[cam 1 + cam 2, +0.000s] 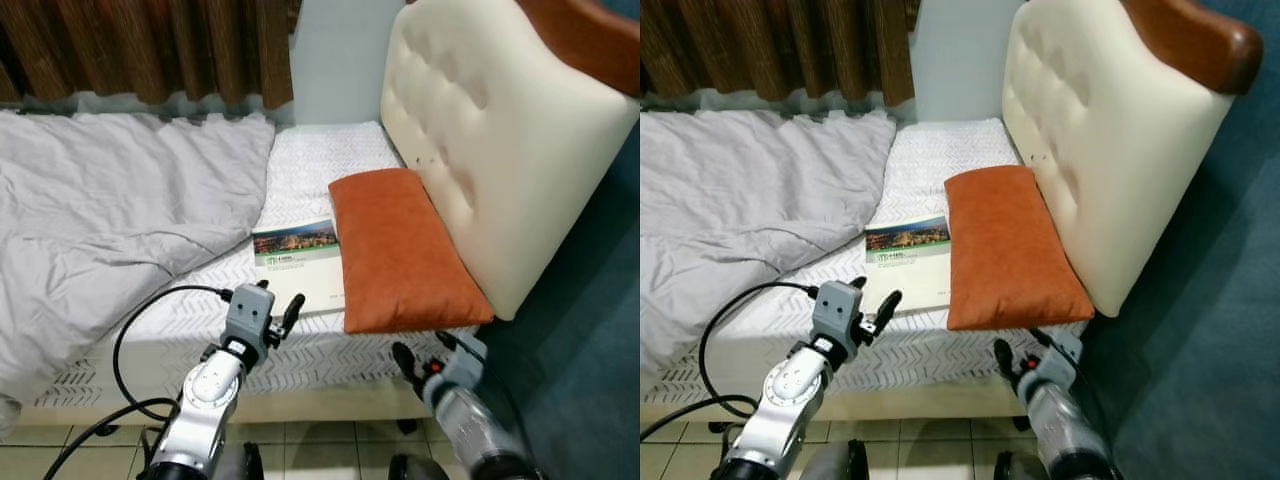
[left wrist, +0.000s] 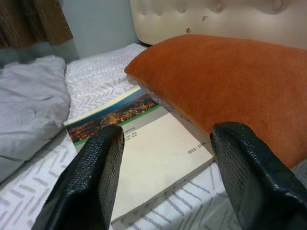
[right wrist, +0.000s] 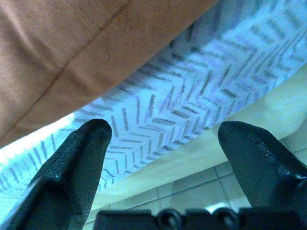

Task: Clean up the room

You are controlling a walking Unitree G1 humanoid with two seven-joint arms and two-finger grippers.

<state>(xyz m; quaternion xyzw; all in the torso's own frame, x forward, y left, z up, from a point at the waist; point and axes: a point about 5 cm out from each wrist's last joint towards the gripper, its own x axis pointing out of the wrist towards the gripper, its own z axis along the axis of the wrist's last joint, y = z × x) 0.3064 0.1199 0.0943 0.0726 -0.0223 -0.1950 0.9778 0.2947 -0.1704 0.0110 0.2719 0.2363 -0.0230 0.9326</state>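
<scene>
- Left gripper [image 1: 278,306] was spread wide, at the near edge of the book [image 1: 300,262] on the bed [image 1: 330,160].
- Right gripper [image 1: 425,356] was wide too, below the orange pillow [image 1: 400,250].

The bed [image 1: 330,160] runs across in front of the robot, the headboard [image 1: 490,130] standing at its right end and the curtain [image 1: 150,45] hanging behind it. The pillow [image 1: 400,250] lies against the headboard's foot, the book [image 1: 298,265] flat on the sheet just left of it and touching its edge, and the duvet [image 1: 110,210] heaped over the left part. The left gripper [image 1: 278,312] hovers at the bed's near edge just before the book, the right gripper [image 1: 425,360] lower, below the pillow's near corner, over the floor [image 1: 300,440].
</scene>
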